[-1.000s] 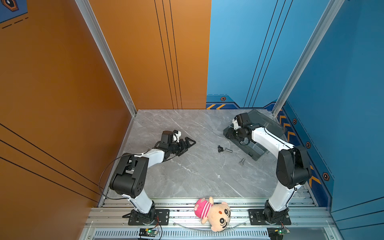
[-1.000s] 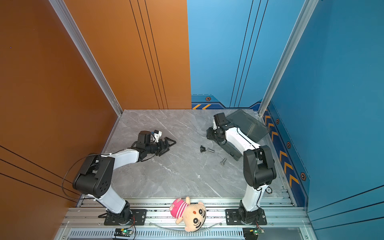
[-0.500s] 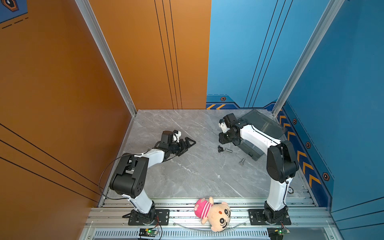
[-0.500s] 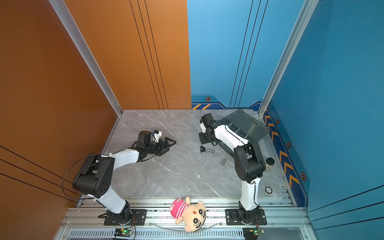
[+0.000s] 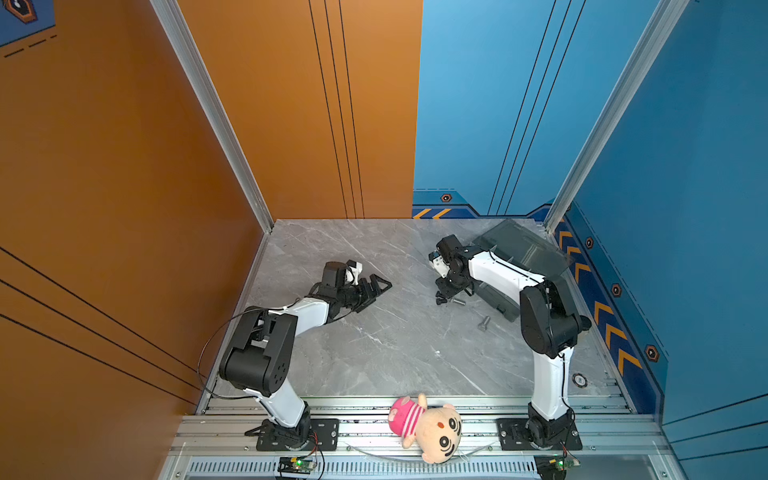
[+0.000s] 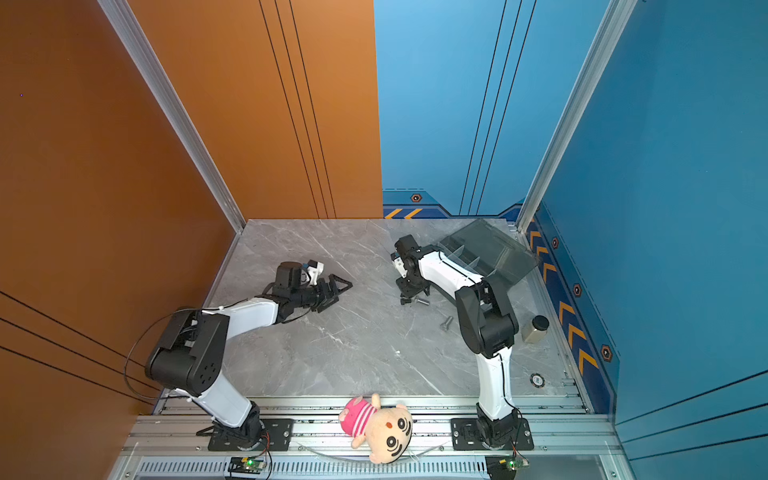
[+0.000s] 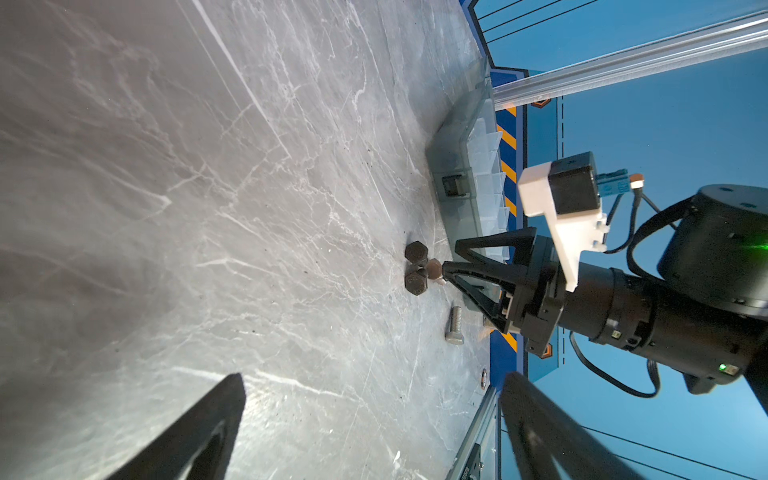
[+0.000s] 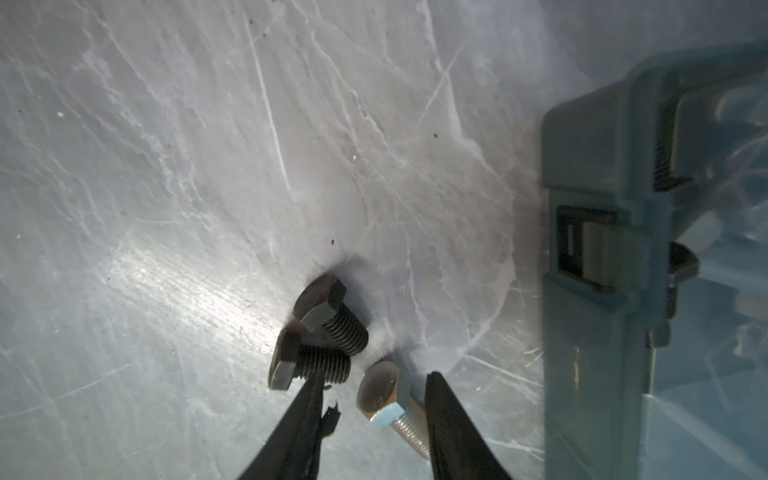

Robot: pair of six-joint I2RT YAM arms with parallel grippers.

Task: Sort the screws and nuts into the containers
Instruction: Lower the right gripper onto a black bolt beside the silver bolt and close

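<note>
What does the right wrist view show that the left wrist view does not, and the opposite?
Only the right wrist view: that the right gripper is open, a silver bolt between its jaws. Only the left wrist view: a second silver bolt lying apart, the clear dividers of the organizer box, and the open left gripper. Both: two touching dark bolts, the box's latch, and the marble table.
</note>
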